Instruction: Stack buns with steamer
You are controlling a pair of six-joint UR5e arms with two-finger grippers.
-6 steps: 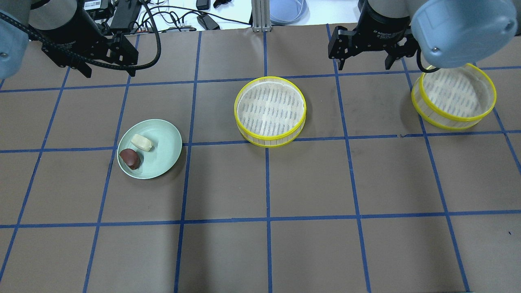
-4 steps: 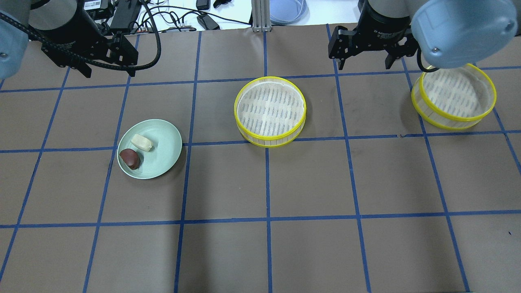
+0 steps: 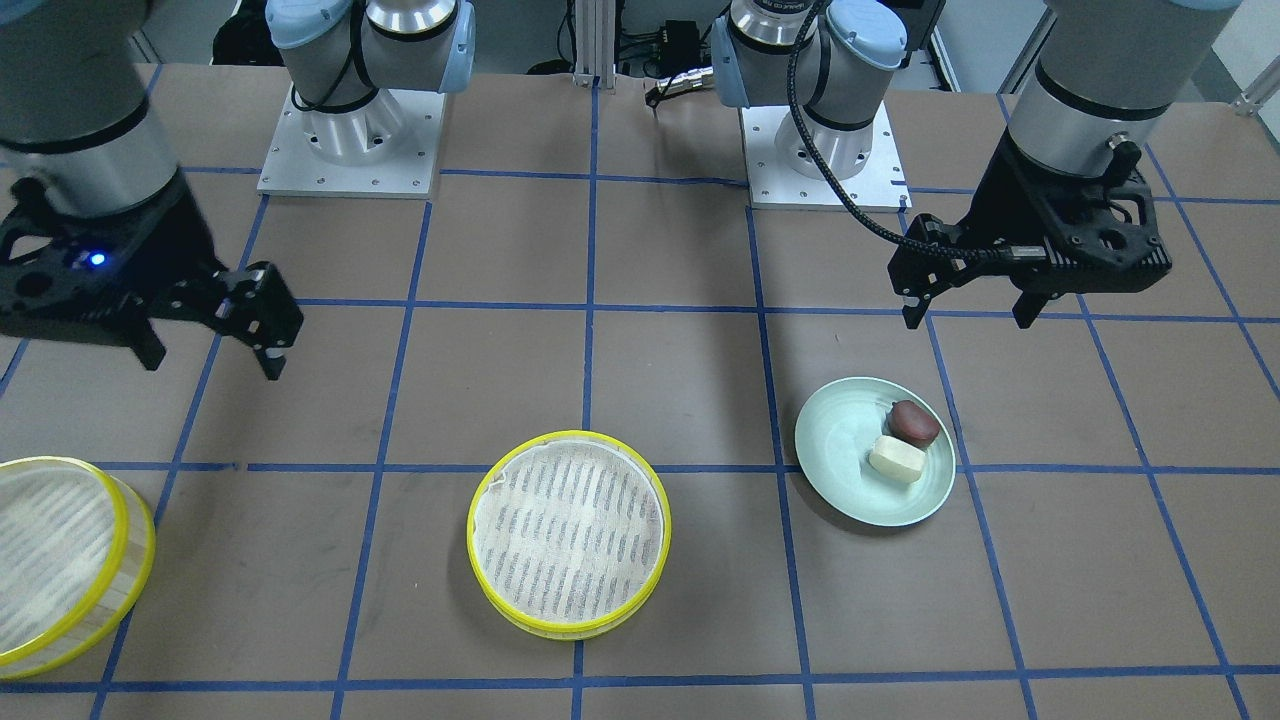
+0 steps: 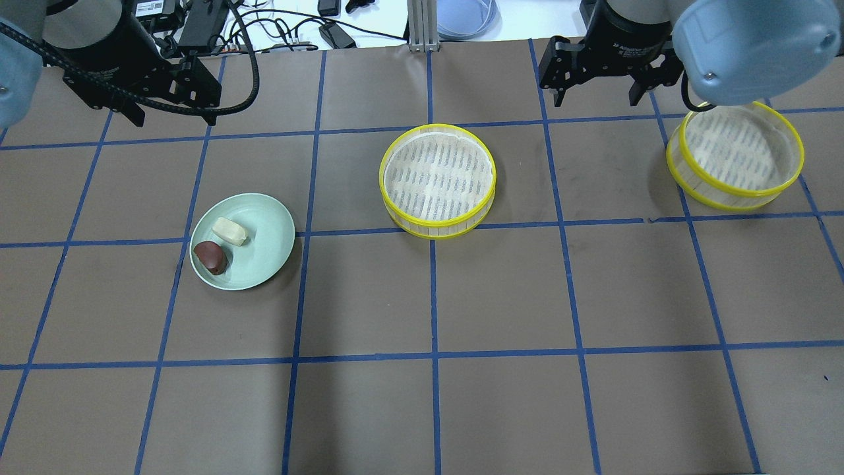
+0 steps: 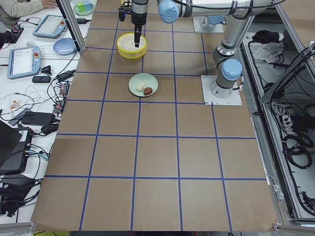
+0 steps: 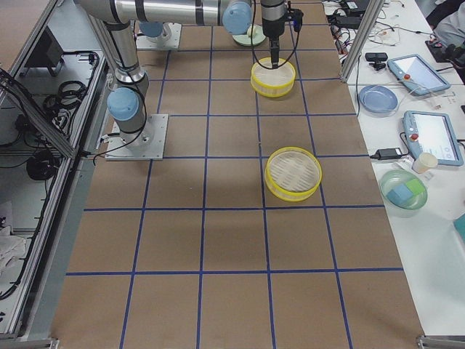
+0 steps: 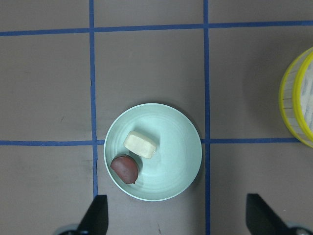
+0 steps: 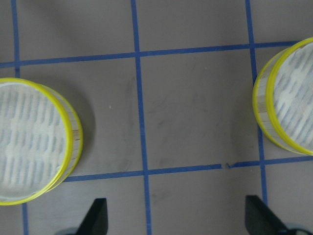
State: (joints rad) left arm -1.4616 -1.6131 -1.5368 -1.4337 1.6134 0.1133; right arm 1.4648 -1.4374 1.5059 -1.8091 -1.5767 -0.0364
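Mint-green, the plate [image 4: 267,241] lies on the brown paper table [image 4: 501,297] just ahead of the left claw [image 4: 176,120] and lower than it. The claw hangs above the table with its jaws spread wide and nothing between them. In the left wrist view the plate sits in front of the gap between the jaws, a little toward the left one. Both buns rest on that side of the plate and lie close together with a small gap between them. The cream bun [image 4: 229,231] is farther from the claw and the brown bun [image 4: 210,256] is nearer to it. The middle steamer [image 4: 435,227] stands well off to this claw's right and has nothing in it.

The right claw [image 4: 597,99] also hangs above the table, its jaws wide apart and gripping nothing. Below and ahead of it is bare paper crossed by blue tape lines [image 4: 560,224]. The middle steamer stands off to its left and the outer steamer [image 4: 712,194] to its right, each clear of the jaws. The outer steamer holds nothing either, and in the overhead view the arm's grey-blue joint covers part of its back rim.
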